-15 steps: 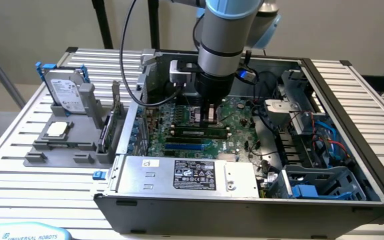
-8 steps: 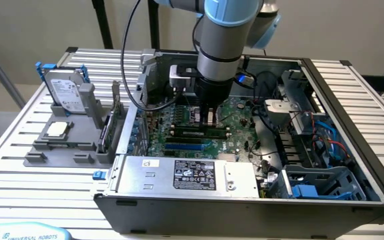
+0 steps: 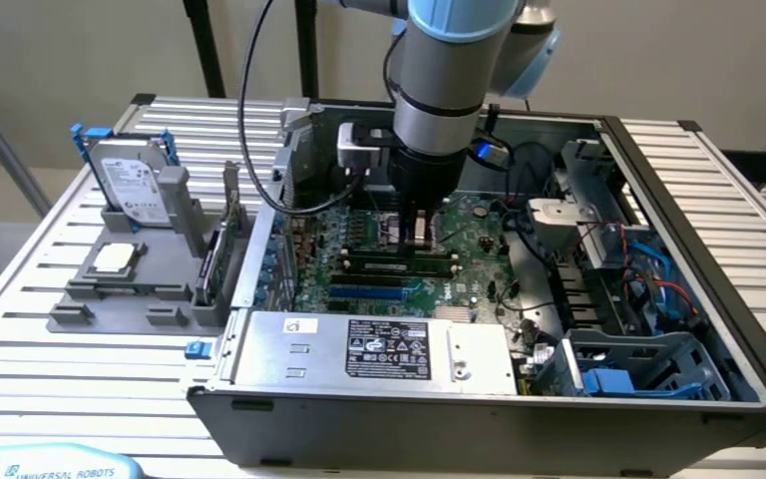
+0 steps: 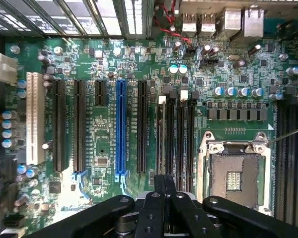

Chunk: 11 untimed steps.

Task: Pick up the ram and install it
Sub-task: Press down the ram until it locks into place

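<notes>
The ram [image 3: 391,262], a long thin green stick, stands on edge in a black slot on the motherboard [image 3: 477,225] inside the open computer case. My gripper [image 3: 419,236] hangs straight down just above the stick's middle, fingers shut together with nothing between them. I cannot tell whether the tips touch the stick. In the wrist view the shut fingers [image 4: 164,184] point at the near end of the row of black memory slots [image 4: 181,134] with white clips.
A grey holder [image 3: 124,299] at the exterior view's left carries a silver hard drive [image 3: 131,180], a processor chip [image 3: 115,257] and a green expansion card [image 3: 230,249]. The power supply [image 3: 370,349] covers the left part of the case front. An open processor socket [image 4: 233,171] and a blue slot [image 4: 120,129] flank the memory slots.
</notes>
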{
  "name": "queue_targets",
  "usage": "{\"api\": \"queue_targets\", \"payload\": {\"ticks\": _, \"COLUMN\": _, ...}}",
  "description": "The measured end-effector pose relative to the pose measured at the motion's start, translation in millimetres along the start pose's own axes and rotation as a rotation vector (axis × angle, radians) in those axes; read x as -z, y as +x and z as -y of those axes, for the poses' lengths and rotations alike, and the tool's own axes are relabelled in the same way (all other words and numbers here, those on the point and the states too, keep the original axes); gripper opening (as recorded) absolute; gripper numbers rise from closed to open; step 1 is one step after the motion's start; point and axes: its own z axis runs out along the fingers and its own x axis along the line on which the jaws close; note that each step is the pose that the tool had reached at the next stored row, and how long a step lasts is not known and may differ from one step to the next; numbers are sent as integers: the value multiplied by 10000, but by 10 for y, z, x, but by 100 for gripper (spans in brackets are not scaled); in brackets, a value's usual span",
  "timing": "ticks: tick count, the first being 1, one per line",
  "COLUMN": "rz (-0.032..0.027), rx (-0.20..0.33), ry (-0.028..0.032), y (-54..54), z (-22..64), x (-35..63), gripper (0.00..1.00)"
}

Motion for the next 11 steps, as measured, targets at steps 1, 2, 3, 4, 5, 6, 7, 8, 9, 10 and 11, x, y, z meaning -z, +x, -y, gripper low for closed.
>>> {"api": "queue_targets", "payload": {"ticks": 1, "rz": 0, "rx": 1, "ry": -5, "y": -1, "z": -2, "x": 45, "gripper": 11}}
{"api": "queue_targets", "payload": {"ticks": 2, "rz": -2, "rx": 0, "ry": -11, "y": -3, "z": -3, "x": 85, "gripper": 11}}
{"api": "queue_targets", "payload": {"ticks": 3, "rz": -1, "rx": 0, "ry": -12, "y": -4, "z": -4, "x": 109, "gripper": 11}}
{"api": "queue_targets", "payload": {"ticks": 4, "rz": -1, "rx": -1, "ry": -15, "y": -5, "z": -4, "x": 121, "gripper": 11}}
{"api": "queue_targets", "payload": {"ticks": 5, "rz": 4, "rx": -1, "ry": -13, "y": -5, "z": -4, "x": 122, "gripper": 11}}
{"api": "queue_targets", "payload": {"ticks": 6, "rz": 6, "rx": -1, "ry": -13, "y": -5, "z": -4, "x": 121, "gripper": 11}}
{"api": "queue_targets", "payload": {"ticks": 7, "rz": 7, "rx": -1, "ry": -13, "y": -5, "z": -4, "x": 122, "gripper": 11}}
{"api": "queue_targets", "payload": {"ticks": 8, "rz": 4, "rx": -1, "ry": -15, "y": -5, "z": -4, "x": 123, "gripper": 11}}
{"api": "queue_targets", "payload": {"ticks": 9, "rz": 6, "rx": -1, "ry": -14, "y": -5, "z": -4, "x": 123, "gripper": 11}}
{"api": "queue_targets", "payload": {"ticks": 10, "rz": 6, "rx": -1, "ry": -15, "y": -5, "z": -4, "x": 123, "gripper": 11}}
{"api": "queue_targets", "payload": {"ticks": 11, "rz": 7, "rx": -1, "ry": -14, "y": -5, "z": -4, "x": 123, "gripper": 11}}
